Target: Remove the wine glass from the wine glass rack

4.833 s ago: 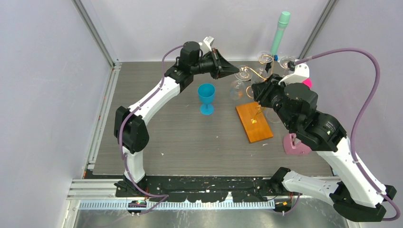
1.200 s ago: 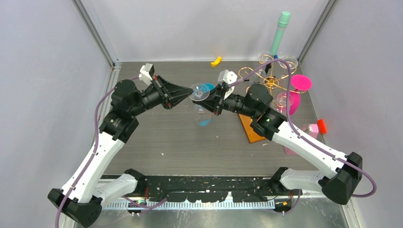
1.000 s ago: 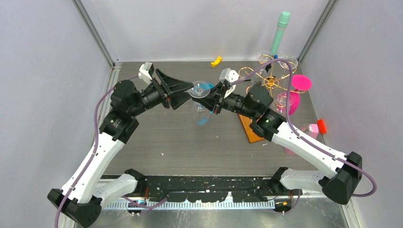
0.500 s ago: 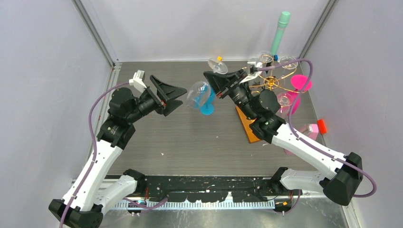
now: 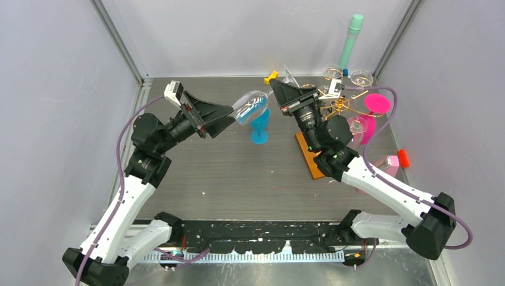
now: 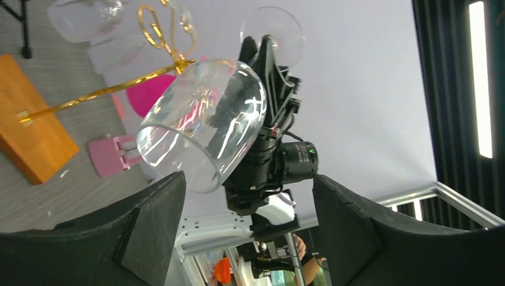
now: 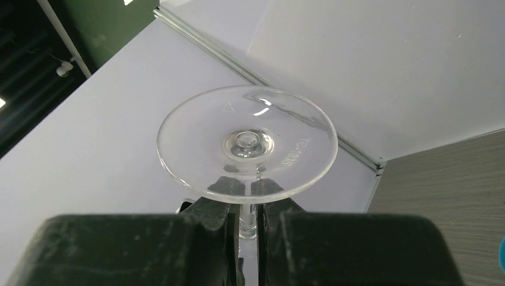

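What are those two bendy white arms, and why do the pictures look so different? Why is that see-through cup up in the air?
They are two robot arms bolted at the near edge of a table. Each ends in a gripper, two fingers that pinch. One picture comes from a camera above, looking down on everything. The other two come from small cameras on the wrists, so each arm's own fingers show up close. The right gripper pinches a clear wine glass by its stem and holds it tilted in the air. The left gripper is open, close to the glass's bowl. On the table stand a blue goblet and the wine glass rack, gold wire on a wooden base, with a pink glass and more clear glasses on it.
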